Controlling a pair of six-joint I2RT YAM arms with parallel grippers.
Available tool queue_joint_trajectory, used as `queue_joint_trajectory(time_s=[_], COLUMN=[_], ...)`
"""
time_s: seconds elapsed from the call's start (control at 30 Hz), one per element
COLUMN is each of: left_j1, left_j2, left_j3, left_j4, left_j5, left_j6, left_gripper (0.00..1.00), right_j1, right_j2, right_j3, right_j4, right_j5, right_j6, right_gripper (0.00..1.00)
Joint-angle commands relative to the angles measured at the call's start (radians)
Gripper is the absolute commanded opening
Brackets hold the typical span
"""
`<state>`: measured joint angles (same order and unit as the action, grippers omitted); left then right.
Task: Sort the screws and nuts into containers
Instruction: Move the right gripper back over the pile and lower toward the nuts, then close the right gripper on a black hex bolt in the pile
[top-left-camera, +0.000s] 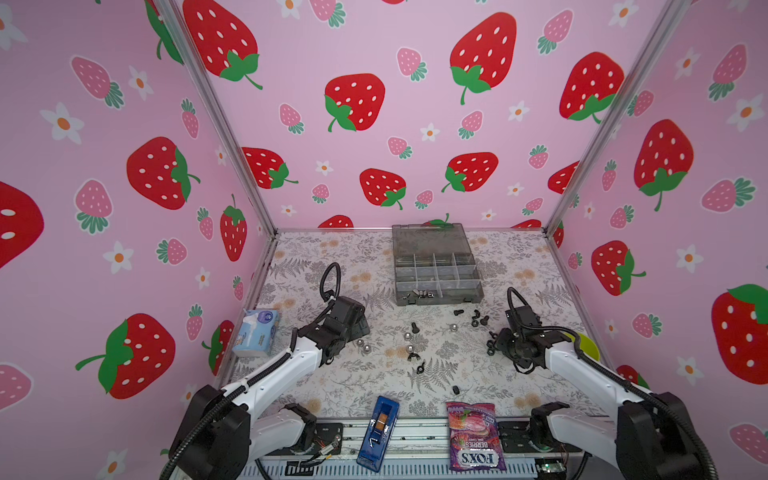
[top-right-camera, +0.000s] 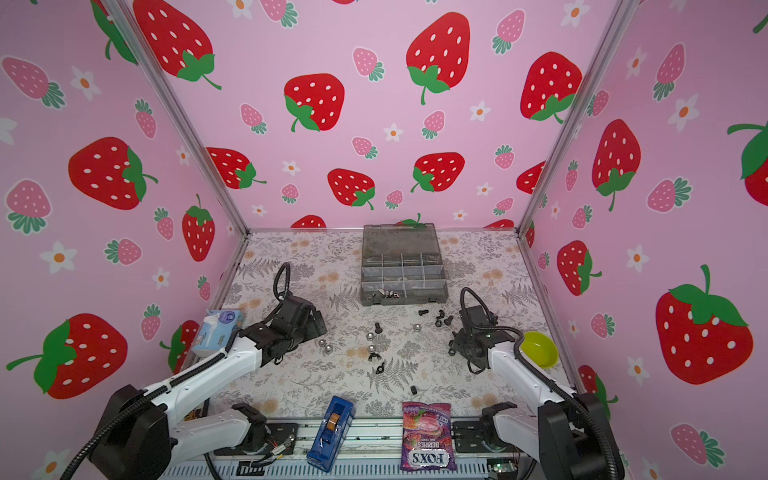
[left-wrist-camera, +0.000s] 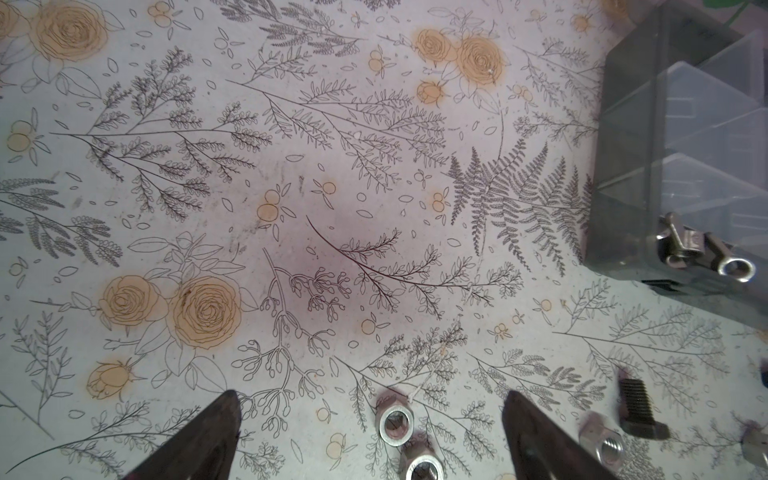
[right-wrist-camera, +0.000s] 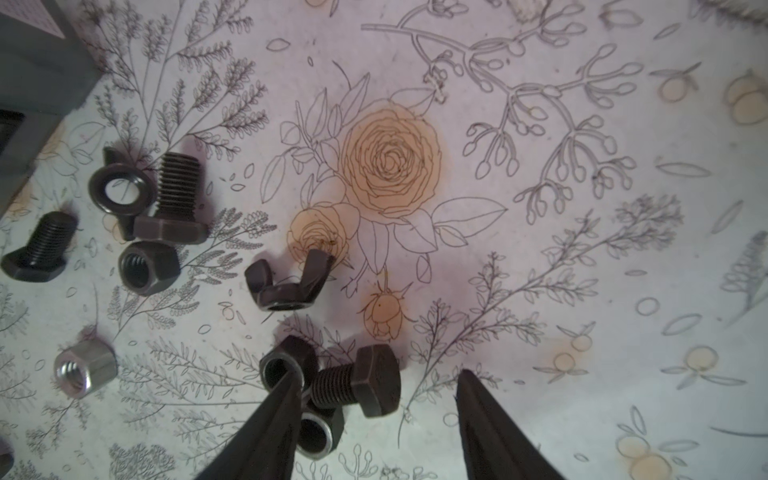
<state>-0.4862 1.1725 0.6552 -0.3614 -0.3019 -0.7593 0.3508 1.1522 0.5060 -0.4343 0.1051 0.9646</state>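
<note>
Close to the lens, a black screw (right-wrist-camera: 332, 384) lies loose on the table (right-wrist-camera: 582, 270) inside your right pincer (right-wrist-camera: 380, 373), its jaws half open. Your left pincer (left-wrist-camera: 370, 392) stands wide above silver nuts (left-wrist-camera: 397, 424). The containers (top-left-camera: 457, 296) sit farther back.

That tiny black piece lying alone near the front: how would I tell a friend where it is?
Find the purple candy bag at the front edge of the table. Just beyond the bag's far end lies one tiny black piece. The other screws and nuts lie scattered nearer the grey box; this one sits alone, with bare table all round it.
</note>
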Motion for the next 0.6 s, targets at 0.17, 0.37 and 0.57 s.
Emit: queue_joint_trajectory(time_s=[0.17,0.37,0.57], left_j1=[0.001,0.003,0.002], left_j2=[0.004,0.016,0.024], left_j3=[0.028,0.034,0.037], left_j4=[0.027,0.033,0.033], left_j5=[0.007,0.010,0.006], left_j6=[0.005,0.006,0.002], left_gripper=[0.99,0.99,0.99], right_j1=[-0.008,-0.009,-0.007], right_j2=[0.063,0.073,0.090], right_j3=[0.021,0.020,0.041], right_j4=[0.024,0.028,0.035], right_j5=[-0.016,-0.023,-0.036], right_j6=[-0.008,-0.041,-0.093], right_gripper=[0.56,0.47,0.36])
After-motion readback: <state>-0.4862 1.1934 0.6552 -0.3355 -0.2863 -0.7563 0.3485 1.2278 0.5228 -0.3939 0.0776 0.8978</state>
